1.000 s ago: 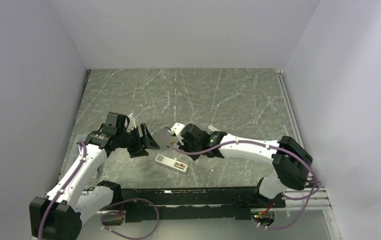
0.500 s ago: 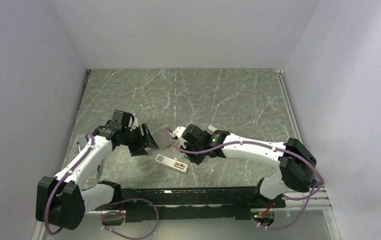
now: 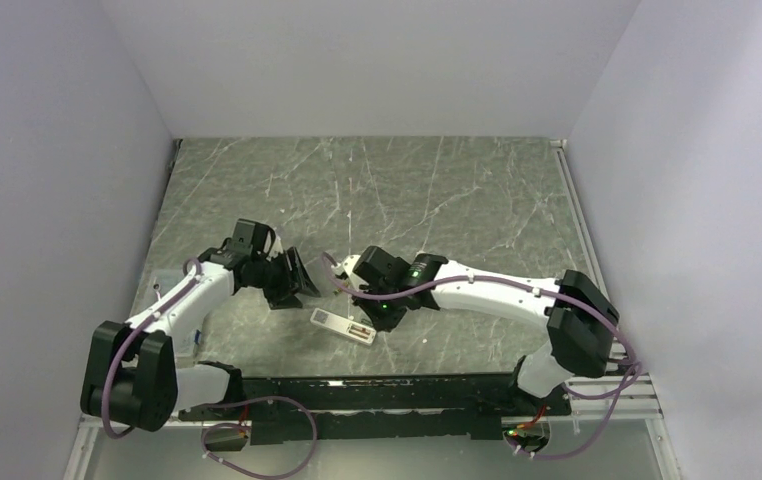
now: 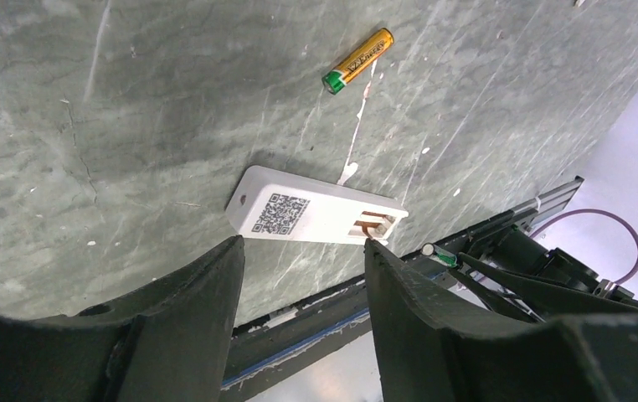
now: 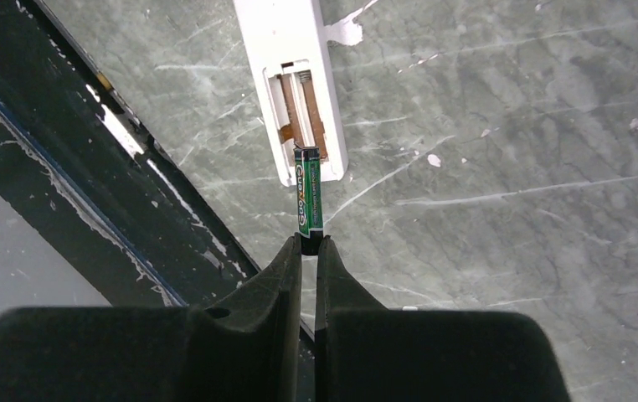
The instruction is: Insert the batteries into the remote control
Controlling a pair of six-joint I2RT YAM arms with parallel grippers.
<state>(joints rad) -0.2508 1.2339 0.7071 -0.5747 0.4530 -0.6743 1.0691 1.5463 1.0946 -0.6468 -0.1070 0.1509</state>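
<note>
Between tips of right tool (image 5: 309, 244): green battery (image 5: 308, 201), over remote control (image 5: 284, 33).

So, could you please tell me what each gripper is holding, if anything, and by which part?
The right gripper pinches the slim green cylindrical battery by one end; the left gripper is open and holds nothing.

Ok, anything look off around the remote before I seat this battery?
Nothing damaged. The right gripper pinches the green battery only by its end, so it juts toward the open bay of the remote and could pivot. The orange-gold battery lies loose on the table. The white splotch beside the remote looks like a table mark.
</note>
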